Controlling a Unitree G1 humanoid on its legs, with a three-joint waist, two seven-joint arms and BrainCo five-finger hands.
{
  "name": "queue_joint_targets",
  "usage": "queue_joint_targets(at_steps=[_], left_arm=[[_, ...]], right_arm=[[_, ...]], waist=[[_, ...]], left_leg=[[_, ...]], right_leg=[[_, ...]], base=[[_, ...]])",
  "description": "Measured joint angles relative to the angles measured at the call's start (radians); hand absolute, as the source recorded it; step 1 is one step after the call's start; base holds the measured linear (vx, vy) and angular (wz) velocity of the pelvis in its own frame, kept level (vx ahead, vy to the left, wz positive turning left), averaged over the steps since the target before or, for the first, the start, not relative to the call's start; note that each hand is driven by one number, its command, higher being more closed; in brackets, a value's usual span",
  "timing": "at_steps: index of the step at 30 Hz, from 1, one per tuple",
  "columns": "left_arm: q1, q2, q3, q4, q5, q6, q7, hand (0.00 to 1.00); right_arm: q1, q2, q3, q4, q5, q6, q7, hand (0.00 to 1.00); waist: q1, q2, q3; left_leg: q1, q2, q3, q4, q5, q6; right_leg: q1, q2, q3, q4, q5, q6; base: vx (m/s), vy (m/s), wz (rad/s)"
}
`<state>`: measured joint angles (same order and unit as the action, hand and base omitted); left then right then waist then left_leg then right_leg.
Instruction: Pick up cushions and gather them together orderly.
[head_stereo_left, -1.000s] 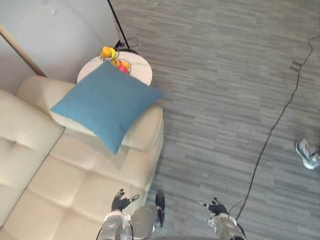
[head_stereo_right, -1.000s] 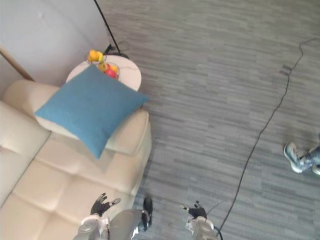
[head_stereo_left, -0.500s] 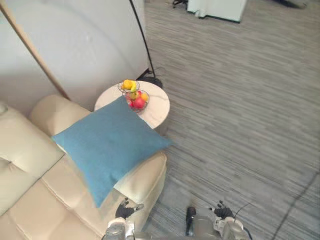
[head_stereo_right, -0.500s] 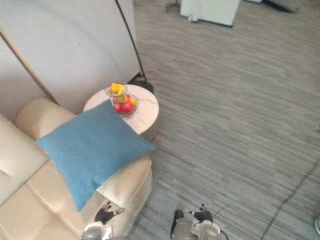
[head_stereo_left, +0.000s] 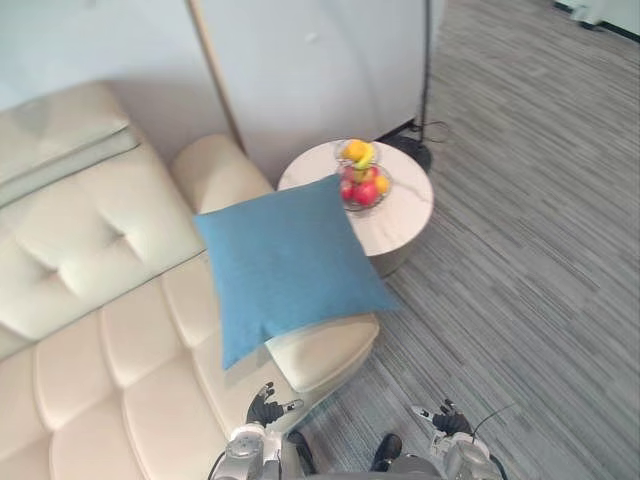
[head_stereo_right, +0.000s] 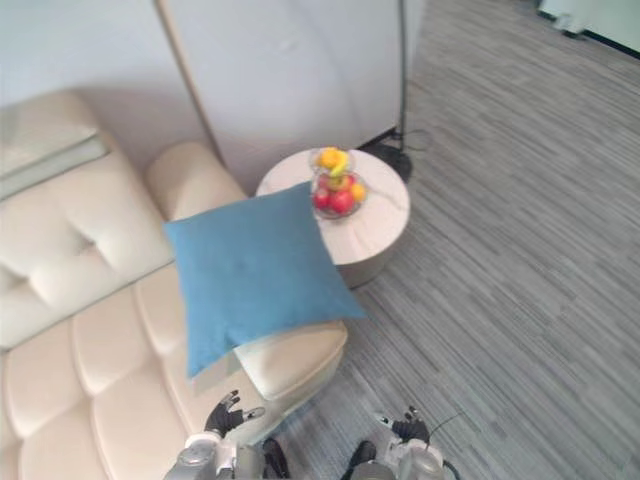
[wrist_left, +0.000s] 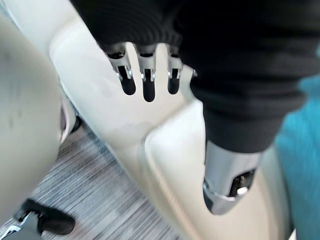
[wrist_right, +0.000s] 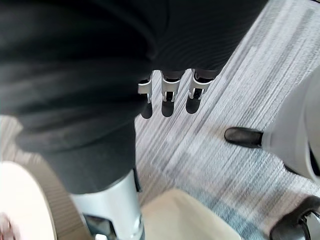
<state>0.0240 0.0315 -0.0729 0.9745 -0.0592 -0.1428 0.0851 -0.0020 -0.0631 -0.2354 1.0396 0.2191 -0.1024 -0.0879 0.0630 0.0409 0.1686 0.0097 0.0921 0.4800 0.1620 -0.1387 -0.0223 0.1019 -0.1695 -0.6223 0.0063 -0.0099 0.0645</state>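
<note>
Left hand: (head_stereo_left: 265, 408) low, just in front of the armrest (head_stereo_left: 322, 352) of the cream sofa (head_stereo_left: 100, 330); fingers loosely spread, holding nothing.
Right hand: (head_stereo_left: 440, 418) low over the grey floor (head_stereo_left: 520, 300); fingers relaxed, empty.
Blue cushion: (head_stereo_left: 290, 262) leaning across the armrest, one corner near the fruit bowl (head_stereo_left: 362, 185) on the round side table (head_stereo_left: 405, 220).
Handling: probably light, soft and floppy; best gripped at two opposite edges.
Change: the whole view has swung, so the camera moved. The cushion keeps its place and both hands stay empty.
</note>
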Motion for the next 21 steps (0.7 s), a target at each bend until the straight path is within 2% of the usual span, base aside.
queue_joint_targets(at_steps=[2,4,6,7,8,9,11,12,13,14,16,18,21], left_arm=[[0.005,0.01,0.0,0.01,0.0,0.0,-0.001,0.0],[0.006,0.013,0.0,0.02,0.0,0.0,-0.002,0.0],[0.006,0.021,-0.001,0.02,-0.001,-0.001,-0.002,0.0],[0.006,0.029,-0.004,0.019,0.0,-0.003,-0.002,0.0],[0.008,0.043,-0.003,0.02,0.0,-0.002,-0.002,0.0],[0.008,0.055,-0.002,0.021,0.0,-0.002,0.0,0.0],[0.007,0.055,-0.004,0.023,0.0,-0.002,0.0,0.0],[0.007,0.06,-0.004,0.024,0.0,-0.003,-0.001,0.0],[0.007,0.071,-0.003,0.029,0.005,-0.004,0.0,0.0],[0.006,0.072,0.004,0.048,0.01,-0.002,0.003,0.0],[0.02,0.055,0.024,0.057,0.01,-0.004,0.006,0.0],[0.032,0.042,0.05,0.058,0.009,-0.004,0.008,0.0],[0.028,0.046,0.066,0.056,-0.003,-0.007,0.01,0.0]], right_arm=[[-0.002,0.005,0.0,-0.001,-0.001,-0.001,0.001,0.0],[0.004,0.008,-0.005,0.002,-0.001,0.001,0.003,0.0],[0.004,0.012,-0.018,0.001,-0.002,0.003,0.006,0.0],[0.012,0.018,-0.02,-0.001,0.0,0.003,0.006,0.0],[0.016,0.027,-0.016,0.0,-0.001,0.003,0.009,0.0],[0.014,0.03,-0.011,-0.001,-0.001,0.003,0.011,0.0],[0.03,0.023,-0.014,0.001,0.0,0.003,0.011,0.0],[0.041,0.024,-0.017,0.001,0.0,0.003,0.009,0.0],[0.049,0.029,-0.016,0.003,0.0,0.003,0.009,0.0],[0.053,0.025,-0.016,0.012,0.012,0.005,0.009,0.0],[0.053,0.02,-0.02,0.017,0.019,0.007,0.009,0.0],[0.061,0.014,-0.022,0.016,0.019,0.009,0.009,0.0],[0.064,0.022,-0.038,0.01,0.019,0.009,0.006,0.0]], waist=[[-0.003,0.001,-0.002],[-0.009,0.001,-0.001],[-0.009,-0.009,0.004],[-0.013,-0.022,0.01],[-0.019,-0.032,0.009],[-0.025,-0.047,0.007],[-0.03,-0.052,0.007],[-0.04,-0.059,0.003],[-0.042,-0.082,-0.003],[-0.044,-0.083,0.001],[-0.041,-0.047,-0.01],[-0.048,-0.028,-0.02],[-0.05,-0.039,-0.023]], left_leg=[[0.049,-0.033,-0.017,-0.085,0.043,0.003],[0.08,-0.042,-0.039,-0.128,0.054,0.008],[0.114,-0.051,-0.076,-0.15,0.057,0.01],[0.128,-0.054,-0.093,-0.152,0.057,0.011],[0.127,-0.053,-0.122,-0.156,0.056,0.012],[0.118,-0.049,-0.156,-0.155,0.058,0.011],[0.097,-0.05,-0.232,-0.156,0.063,0.005],[0.085,-0.059,-0.261,-0.155,0.071,-0.004],[0.078,-0.079,-0.283,-0.152,0.072,-0.009],[0.089,-0.084,-0.309,-0.159,0.078,-0.019],[0.093,-0.061,-0.338,-0.181,0.093,-0.036],[0.089,-0.042,-0.38,-0.188,0.099,-0.046],[0.072,-0.017,-0.443,-0.195,0.112,-0.067]], right_leg=[[0.003,-0.03,-0.02,0.062,-0.023,0.017],[-0.029,-0.077,-0.031,0.213,-0.071,0.025],[-0.102,-0.143,0.038,0.466,-0.092,-0.004],[-0.135,-0.155,0.101,0.546,-0.097,-0.029],[-0.175,-0.123,0.23,0.56,-0.174,-0.027],[-0.189,-0.072,0.341,0.514,-0.205,-0.025],[-0.206,0.008,0.517,0.412,-0.21,-0.017],[-0.204,0.029,0.578,0.35,-0.188,-0.013],[-0.204,0.019,0.593,0.31,-0.141,-0.015],[-0.185,0.005,0.573,0.303,-0.172,0.017],[-0.163,0.028,0.535,0.256,-0.165,0.008],[-0.115,0.049,0.484,0.201,-0.153,-0.003],[-0.065,0.073,0.411,0.148,-0.14,-0.015]], base=[[0.08,0.082,0.28],[0.05,0.063,0.42],[0.02,0.043,0.4],[0.0,0.004,0.52],[0.01,-0.057,0.68],[0.01,-0.082,0.81],[0.03,-0.133,1.02],[0.04,-0.153,1.08],[0.05,-0.155,0.91],[0.07,-0.156,0.59],[0.09,-0.139,0.36],[0.13,-0.125,0.53],[0.11,-0.12,0.76]])
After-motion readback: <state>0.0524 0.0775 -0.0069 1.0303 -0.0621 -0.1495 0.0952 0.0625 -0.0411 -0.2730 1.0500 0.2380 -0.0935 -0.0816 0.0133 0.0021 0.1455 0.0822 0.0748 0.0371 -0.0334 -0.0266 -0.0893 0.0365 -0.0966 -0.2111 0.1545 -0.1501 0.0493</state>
